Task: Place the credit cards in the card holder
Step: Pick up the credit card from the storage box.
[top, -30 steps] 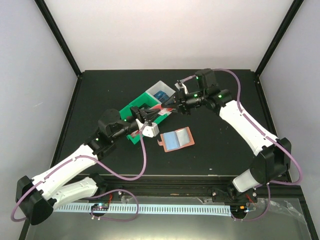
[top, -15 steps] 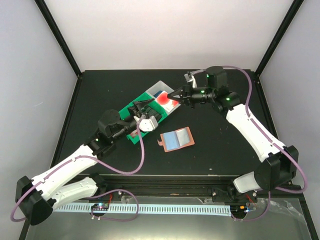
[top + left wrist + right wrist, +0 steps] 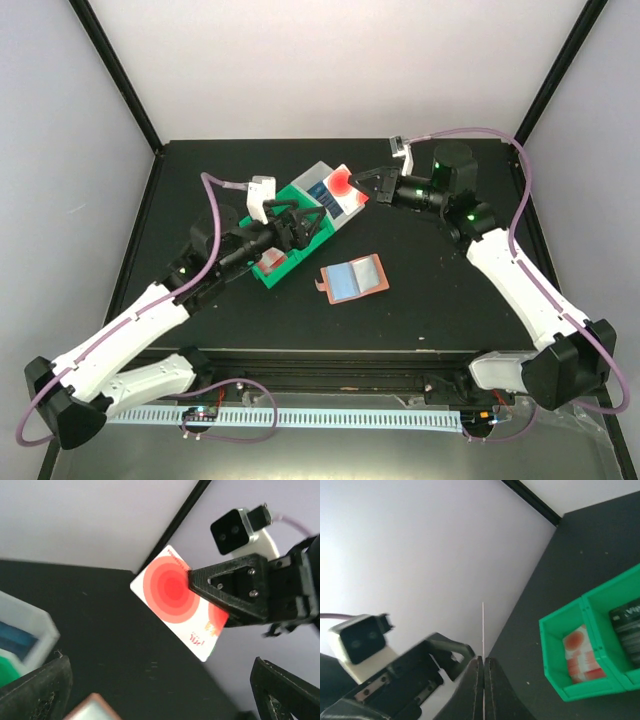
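A white credit card with red circles (image 3: 343, 184) hangs in the air over the bins, and my right gripper (image 3: 363, 189) is shut on its right edge. In the right wrist view that card (image 3: 483, 625) shows edge-on between the closed fingers (image 3: 476, 680). In the left wrist view the same card (image 3: 172, 600) is clamped by the right gripper's black finger. My left gripper (image 3: 303, 222) stands open just left of the card, holding nothing. The salmon card holder (image 3: 352, 279) lies open on the table, its pale blue pockets facing up. More credit cards (image 3: 580, 656) lie in the green bin.
A green bin (image 3: 268, 262) and a white bin (image 3: 318, 176) stand together at the table's back middle, under both grippers. A dark card (image 3: 628, 625) lies in the green bin's second compartment (image 3: 600, 605). Black frame posts rise at the back corners.
My left gripper has opened and let go of the card, and its wrist has turned. The right gripper has shut on the card and carried it up and to the right.
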`<control>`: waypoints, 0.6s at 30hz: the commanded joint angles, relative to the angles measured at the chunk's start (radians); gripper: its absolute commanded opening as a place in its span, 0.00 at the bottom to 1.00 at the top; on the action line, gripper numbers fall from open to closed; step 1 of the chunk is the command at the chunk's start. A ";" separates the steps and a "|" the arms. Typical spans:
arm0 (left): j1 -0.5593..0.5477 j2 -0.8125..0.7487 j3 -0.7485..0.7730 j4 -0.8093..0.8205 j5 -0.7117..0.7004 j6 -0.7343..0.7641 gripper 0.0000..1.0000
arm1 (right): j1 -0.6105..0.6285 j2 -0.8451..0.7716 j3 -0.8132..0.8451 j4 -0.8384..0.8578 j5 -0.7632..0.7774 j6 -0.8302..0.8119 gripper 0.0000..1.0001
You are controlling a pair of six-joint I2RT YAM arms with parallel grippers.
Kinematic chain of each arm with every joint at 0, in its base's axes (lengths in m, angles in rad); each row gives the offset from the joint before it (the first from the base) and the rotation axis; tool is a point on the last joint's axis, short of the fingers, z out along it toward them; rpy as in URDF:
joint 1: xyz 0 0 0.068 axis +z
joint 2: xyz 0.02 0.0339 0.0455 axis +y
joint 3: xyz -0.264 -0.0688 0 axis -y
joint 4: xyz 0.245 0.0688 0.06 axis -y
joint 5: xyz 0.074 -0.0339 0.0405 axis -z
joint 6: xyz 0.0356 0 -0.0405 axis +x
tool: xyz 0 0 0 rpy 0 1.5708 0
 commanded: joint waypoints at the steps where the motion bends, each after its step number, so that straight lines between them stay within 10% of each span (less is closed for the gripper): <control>1: 0.030 0.031 -0.056 0.263 0.151 -0.523 0.99 | 0.001 -0.020 -0.020 0.207 -0.083 0.084 0.01; 9: 0.036 0.263 -0.005 0.706 0.405 -0.748 0.69 | 0.003 -0.028 -0.072 0.422 -0.197 0.265 0.01; 18: 0.055 0.258 0.033 0.624 0.446 -0.639 0.02 | 0.003 -0.046 -0.042 0.233 -0.206 0.115 0.05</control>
